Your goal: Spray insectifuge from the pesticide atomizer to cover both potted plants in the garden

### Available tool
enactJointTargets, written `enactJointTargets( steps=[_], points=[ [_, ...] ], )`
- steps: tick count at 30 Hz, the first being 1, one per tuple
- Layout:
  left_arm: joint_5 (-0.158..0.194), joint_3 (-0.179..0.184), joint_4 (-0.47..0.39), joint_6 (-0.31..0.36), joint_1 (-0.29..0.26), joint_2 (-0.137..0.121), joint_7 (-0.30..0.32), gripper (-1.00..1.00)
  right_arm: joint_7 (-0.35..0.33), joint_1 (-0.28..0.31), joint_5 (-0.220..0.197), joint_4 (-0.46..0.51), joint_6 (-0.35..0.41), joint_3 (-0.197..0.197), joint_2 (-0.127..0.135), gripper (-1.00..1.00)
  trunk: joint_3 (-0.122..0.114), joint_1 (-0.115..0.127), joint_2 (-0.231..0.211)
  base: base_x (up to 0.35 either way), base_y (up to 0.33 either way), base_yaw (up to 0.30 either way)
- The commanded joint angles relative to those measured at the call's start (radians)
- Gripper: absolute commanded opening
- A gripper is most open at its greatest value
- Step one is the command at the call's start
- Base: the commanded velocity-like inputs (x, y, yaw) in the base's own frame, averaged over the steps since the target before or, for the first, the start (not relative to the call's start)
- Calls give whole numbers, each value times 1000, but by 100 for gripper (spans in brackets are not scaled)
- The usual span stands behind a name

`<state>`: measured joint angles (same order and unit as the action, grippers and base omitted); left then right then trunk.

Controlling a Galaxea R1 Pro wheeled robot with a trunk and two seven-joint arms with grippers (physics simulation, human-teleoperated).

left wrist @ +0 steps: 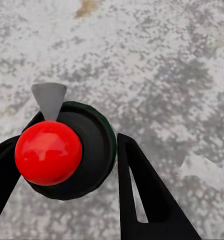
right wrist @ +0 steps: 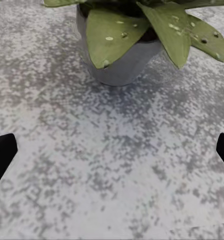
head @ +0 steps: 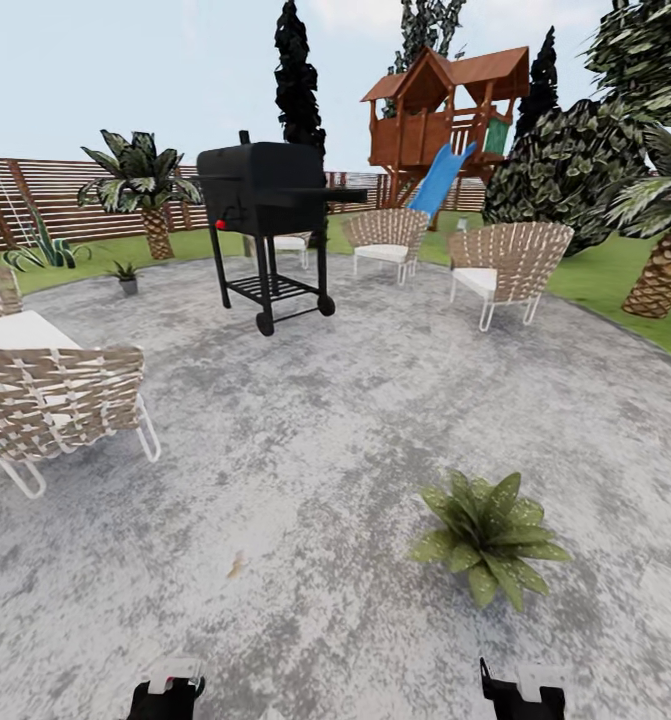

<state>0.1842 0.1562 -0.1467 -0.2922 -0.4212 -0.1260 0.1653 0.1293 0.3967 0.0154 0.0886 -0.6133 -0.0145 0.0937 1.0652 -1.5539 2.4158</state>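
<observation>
Patio (head: 305, 430) of grey stone carries a wicker chair (head: 50, 395) at far left and a black grill (head: 270, 225) further back. Left gripper (left wrist: 62, 160) is clamped on the pesticide atomizer (left wrist: 94, 145), seen from above its red top. Right gripper (right wrist: 112, 150) stands with fingers wide apart, facing a speckled potted plant (head: 490, 535) near the robot's right side; a second, smaller one (head: 127, 277) sits at the far left patio edge.

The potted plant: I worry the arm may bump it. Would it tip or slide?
The potted plant probably slides before tipping: its grey pot looks squat and sits flat on the patio. Its broad leaves overhang the pot, so they would likely get brushed first.
</observation>
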Motion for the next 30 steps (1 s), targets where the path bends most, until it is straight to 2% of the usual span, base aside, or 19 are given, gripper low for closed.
enactJointTargets(
  steps=[1,30],
  points=[
    [11,8,1,-3,-1,0,3,-100,3,1,2,-1,-3,-1,0,100,1,0,0,182,307,0],
    [9,11,1,-2,-1,0,4,-100,3,1,3,-1,-3,-1,0,100,1,0,0,189,303,0]
  ],
)
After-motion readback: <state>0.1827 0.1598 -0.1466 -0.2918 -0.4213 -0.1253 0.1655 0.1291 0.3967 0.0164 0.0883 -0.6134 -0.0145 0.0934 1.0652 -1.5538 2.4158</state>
